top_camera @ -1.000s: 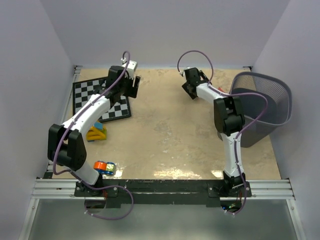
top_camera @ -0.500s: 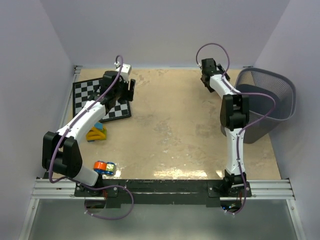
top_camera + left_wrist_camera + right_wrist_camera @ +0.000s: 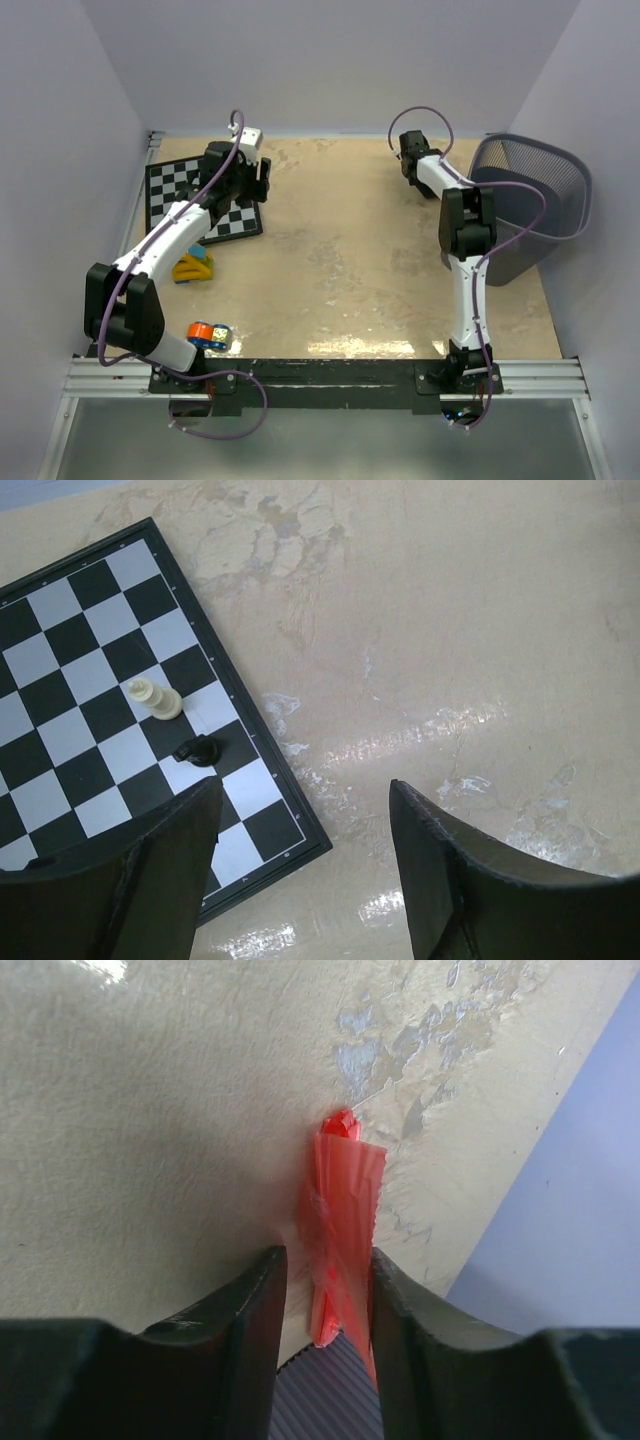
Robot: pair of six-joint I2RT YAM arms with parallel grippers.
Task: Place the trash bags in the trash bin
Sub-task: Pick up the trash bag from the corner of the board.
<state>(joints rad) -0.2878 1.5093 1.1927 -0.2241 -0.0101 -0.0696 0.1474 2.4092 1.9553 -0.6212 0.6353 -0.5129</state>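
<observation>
Right gripper (image 3: 325, 1260) stands with its jaws narrow, one on each side of the trash bag (image 3: 345, 1185), a pleated red-orange strip that lies on the table (image 3: 150, 1110) and runs forward from between the fingertips. The film touches one finger and a sliver of gap shows at the other, so I cannot tell whether it is pinched. Left gripper (image 3: 305, 880) is spread wide over the edge of the chessboard (image 3: 90, 680), with nothing in it.

By my judgement the bag is feather-light, limp and slick, and likely to slip or unfold when lifted. The place to grip is the gathered folds under the fingertips, taking all layers at once.

Only the right wrist view shows the bag; from above, the gripper hides it. The top view and the right wrist view show the trash bin (image 3: 540, 215), which stands near, off to the right gripper's right side
</observation>
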